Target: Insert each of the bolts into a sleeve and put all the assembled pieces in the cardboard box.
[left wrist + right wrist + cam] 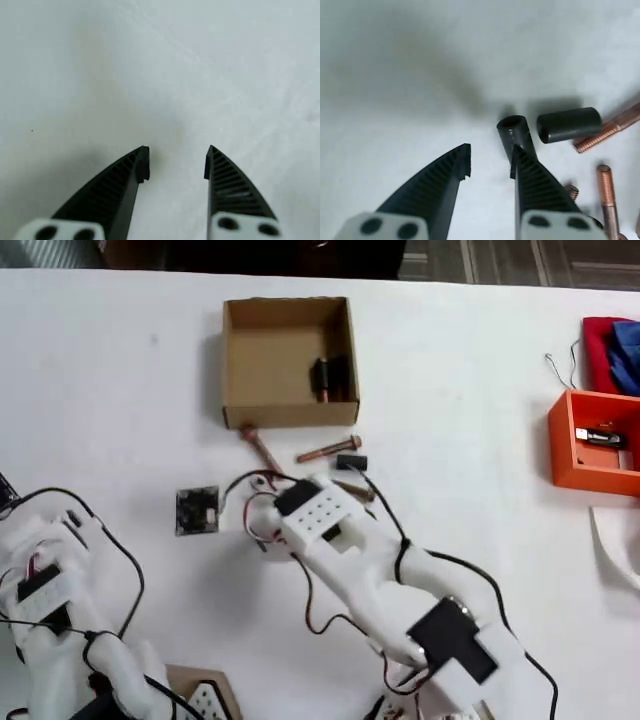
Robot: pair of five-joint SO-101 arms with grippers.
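Observation:
The cardboard box point(285, 405) stands at the back of the table with one dark assembled piece point(325, 378) inside. In front of it lie copper bolts point(262, 448) point(328, 450) and a black sleeve point(350, 462). My right arm point(320, 525) reaches over this cluster. My right gripper point(490, 162) is open just above the table. An upright black sleeve point(512, 127) stands at the tip of one finger point(525, 175), outside the jaws. Beside it lies a second sleeve point(568, 124) with bolts point(610, 127) point(606, 195). My left gripper point(176, 162) is open over bare white table, holding nothing.
A small black square part point(197, 510) lies left of the right arm. An orange box point(590, 445) and red-and-blue cloth point(610, 350) sit at the right edge. The left arm point(50, 610) occupies the front left corner, with cables trailing around both arms.

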